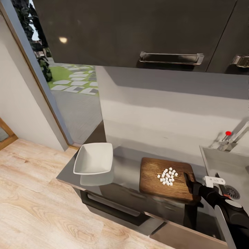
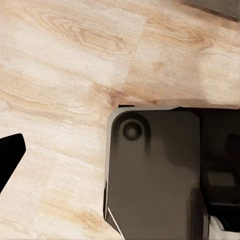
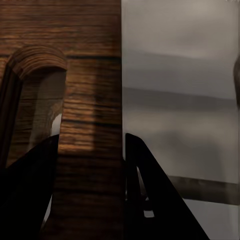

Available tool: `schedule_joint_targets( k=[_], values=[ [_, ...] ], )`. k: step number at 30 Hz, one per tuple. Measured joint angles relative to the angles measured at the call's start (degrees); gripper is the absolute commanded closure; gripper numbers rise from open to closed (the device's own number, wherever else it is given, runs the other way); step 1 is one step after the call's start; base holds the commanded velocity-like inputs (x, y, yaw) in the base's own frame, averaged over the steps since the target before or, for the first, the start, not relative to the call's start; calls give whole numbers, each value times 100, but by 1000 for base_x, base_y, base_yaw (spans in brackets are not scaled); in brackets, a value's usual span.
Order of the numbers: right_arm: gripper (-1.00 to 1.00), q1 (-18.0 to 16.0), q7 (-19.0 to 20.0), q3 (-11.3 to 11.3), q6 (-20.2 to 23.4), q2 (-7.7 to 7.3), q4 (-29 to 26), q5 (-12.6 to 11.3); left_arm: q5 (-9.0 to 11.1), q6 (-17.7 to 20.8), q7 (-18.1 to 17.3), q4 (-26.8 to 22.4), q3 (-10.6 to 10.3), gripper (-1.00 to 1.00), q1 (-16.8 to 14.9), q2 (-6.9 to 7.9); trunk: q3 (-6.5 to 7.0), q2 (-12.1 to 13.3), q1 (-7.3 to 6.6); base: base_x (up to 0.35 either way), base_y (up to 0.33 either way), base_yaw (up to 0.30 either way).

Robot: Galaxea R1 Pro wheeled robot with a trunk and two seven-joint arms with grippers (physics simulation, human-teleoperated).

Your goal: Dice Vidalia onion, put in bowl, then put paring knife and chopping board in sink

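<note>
Right hand point(image 1: 189, 180) grips board point(image 1: 154, 174) edge beside its handle hole. Onion diced, dice point(image 1: 167, 176) on board; bowl point(image 1: 93, 159) empty; transfer and sink placements outstanding.

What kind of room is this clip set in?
A home kitchen, rendered in a simulator. A grey countertop carries a chopping board with diced onion and a white bowl; a sink with a faucet sits beside them, under dark wall cabinets.
</note>
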Motion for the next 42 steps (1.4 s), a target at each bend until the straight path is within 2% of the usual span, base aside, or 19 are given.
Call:
schedule_joint_targets(
  k=[5,14,42],
  values=[
    [100,0,0,0,-1,0,1,10,0,0,0,-1,2,-100,-2,0,45,0,0,0,42,0],
    [100,0,0,1,-6,0,1,-17,0,1,-1,-2,2,-100,1,-1,127,0,0,0,245,0],
    [100,0,-10,-44,124,-38,-7,35,0,0,0,60,7,-100,-3,-3,380,0,0,0,5,0]
  ],
)
